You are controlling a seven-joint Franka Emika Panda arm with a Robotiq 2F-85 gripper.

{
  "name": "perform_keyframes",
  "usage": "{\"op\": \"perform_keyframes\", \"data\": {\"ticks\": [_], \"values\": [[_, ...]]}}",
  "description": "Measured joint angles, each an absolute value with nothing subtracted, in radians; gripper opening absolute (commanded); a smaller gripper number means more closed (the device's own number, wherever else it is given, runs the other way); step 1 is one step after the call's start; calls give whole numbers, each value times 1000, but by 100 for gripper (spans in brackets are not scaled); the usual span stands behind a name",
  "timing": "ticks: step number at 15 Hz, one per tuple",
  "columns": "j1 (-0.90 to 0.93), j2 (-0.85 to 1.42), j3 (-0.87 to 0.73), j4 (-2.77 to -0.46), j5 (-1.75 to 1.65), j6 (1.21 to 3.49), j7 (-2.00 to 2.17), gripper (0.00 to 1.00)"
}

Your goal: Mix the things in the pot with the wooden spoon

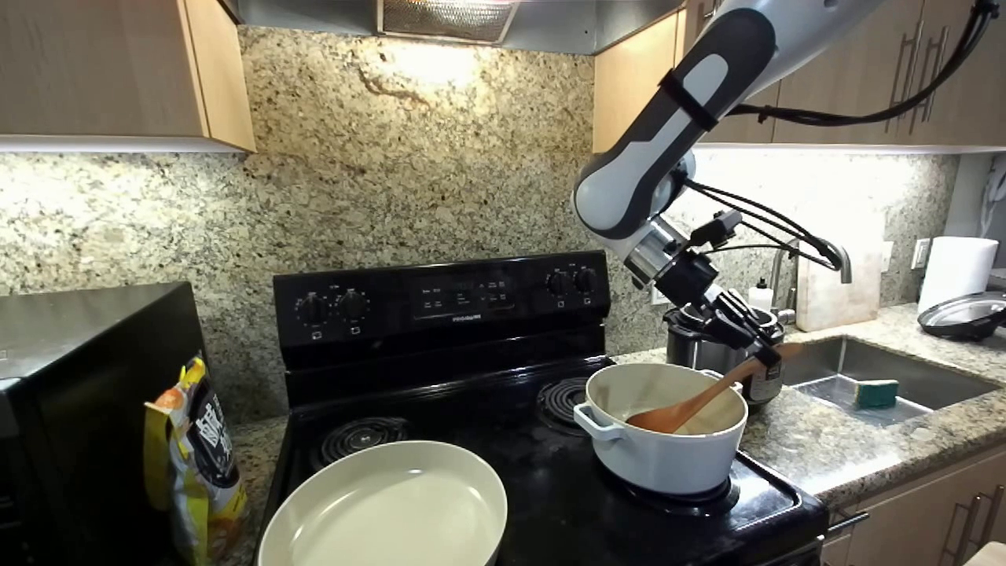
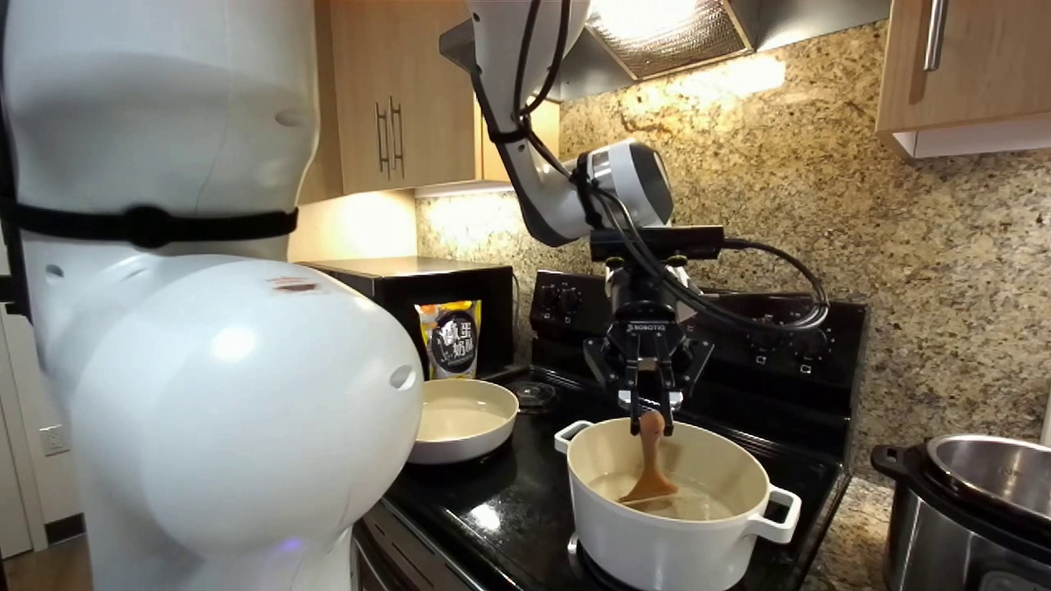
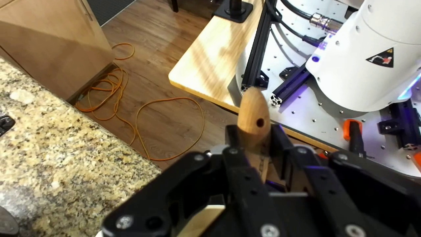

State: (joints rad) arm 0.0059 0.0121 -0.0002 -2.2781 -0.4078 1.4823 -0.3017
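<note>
The white pot [image 1: 668,464] stands on the stove's front right burner and also shows in an exterior view [image 2: 657,550]. My gripper [image 1: 769,354] is above the pot's rim, its fingers shut on the upper handle of the wooden spoon [image 1: 676,415]. In the wrist view the handle's holed end [image 3: 253,108] sticks out between the fingertips [image 3: 252,138]. The spoon leans into the pot, and its bowl [image 2: 650,486] is low inside, near the pot's floor. The pot's inside looks pale and shiny, perhaps with liquid. The food mass cannot be made out.
A large shallow pale dish [image 1: 487,503] stands on the stove left of the pot. A steel pot with black handles [image 2: 928,525] stands on the counter beside the stove. A sink [image 1: 935,377] with a sponge [image 1: 875,393] lies beyond. A yellow bag [image 1: 208,464] leans by the microwave.
</note>
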Motion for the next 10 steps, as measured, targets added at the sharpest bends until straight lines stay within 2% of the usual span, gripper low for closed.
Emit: {"op": "perform_keyframes", "data": {"ticks": [10], "values": [[-6,67,-24,-2230,-408,1505,-302,7]]}}
